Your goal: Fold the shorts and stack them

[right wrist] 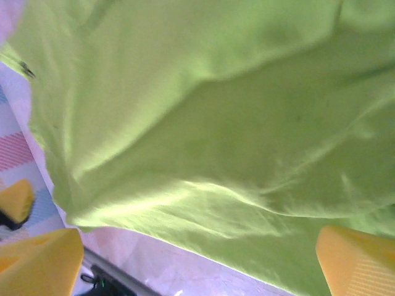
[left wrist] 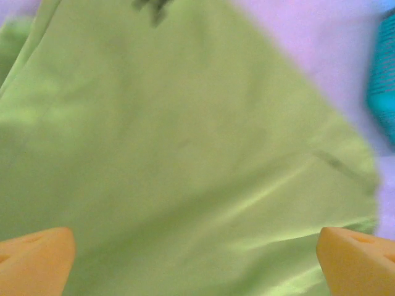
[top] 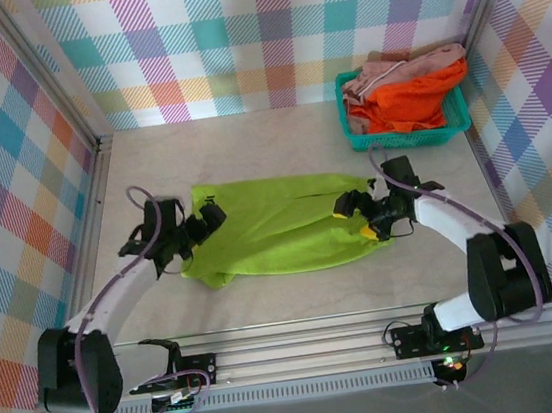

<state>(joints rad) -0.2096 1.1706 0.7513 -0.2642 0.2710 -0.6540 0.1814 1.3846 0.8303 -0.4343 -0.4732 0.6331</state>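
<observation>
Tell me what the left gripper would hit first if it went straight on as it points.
Probably the lime green shorts, lying right ahead of the left gripper; depth is unclear.

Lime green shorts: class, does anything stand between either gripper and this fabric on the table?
Nothing visible does. The left gripper and the right gripper hang open right over the lime green shorts, one at each end, with bare fabric below them. The teal basket stands apart at the far right corner.
</observation>
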